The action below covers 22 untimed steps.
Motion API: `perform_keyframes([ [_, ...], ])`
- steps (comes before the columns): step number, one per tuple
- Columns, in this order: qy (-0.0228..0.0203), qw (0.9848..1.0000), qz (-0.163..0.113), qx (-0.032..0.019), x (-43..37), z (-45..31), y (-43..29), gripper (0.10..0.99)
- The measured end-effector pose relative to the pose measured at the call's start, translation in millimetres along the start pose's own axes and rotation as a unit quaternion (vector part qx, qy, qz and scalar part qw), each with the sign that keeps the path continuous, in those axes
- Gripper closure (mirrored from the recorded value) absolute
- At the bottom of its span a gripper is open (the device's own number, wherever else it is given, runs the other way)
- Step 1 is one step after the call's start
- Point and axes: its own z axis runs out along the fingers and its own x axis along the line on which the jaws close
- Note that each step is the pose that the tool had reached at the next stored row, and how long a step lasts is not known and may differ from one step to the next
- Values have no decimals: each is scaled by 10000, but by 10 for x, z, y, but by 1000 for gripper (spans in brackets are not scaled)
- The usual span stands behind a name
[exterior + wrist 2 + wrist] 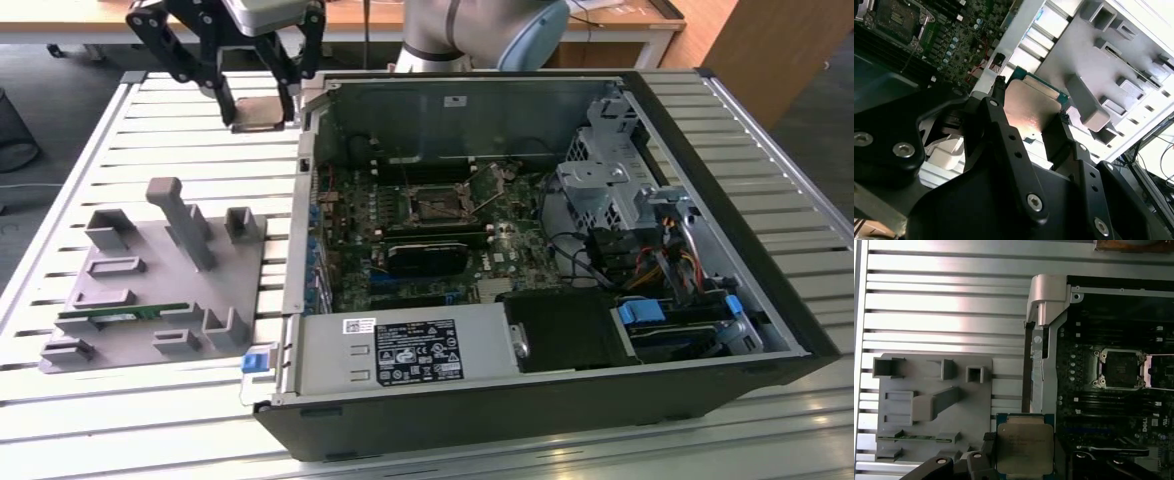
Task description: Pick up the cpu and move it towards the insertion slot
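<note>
My gripper [263, 103] hangs above the slatted table just outside the open computer case's far corner, on the exterior view's left, shut on the cpu [262, 113]. In both wrist views the cpu [1030, 109] [1025, 447] shows as a flat square chip with a shiny silver top and a green rim, clamped by its edges between the black fingers [999, 125]. The insertion slot [434, 203] is a square socket with a metal frame and dark centre on the motherboard inside the case. It lies well apart from the cpu, as the first wrist view's insertion slot [1119, 369] shows.
The case's upright side wall [310, 150] stands between the gripper and the motherboard. A grey fixture plate [127, 300] with posts and pockets lies on the exterior view's left, holding a green memory stick [120, 315]. Inside the case are a drive cage [607, 180] and cables.
</note>
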Motion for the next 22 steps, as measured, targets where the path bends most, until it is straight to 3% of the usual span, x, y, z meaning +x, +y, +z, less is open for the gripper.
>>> perform_keyframes([
  [17, 3, 10000, 0, 0, -402, 4, 57, 541],
  [22, 3, 10000, 1, -1, -574, 9, 107, 541],
])
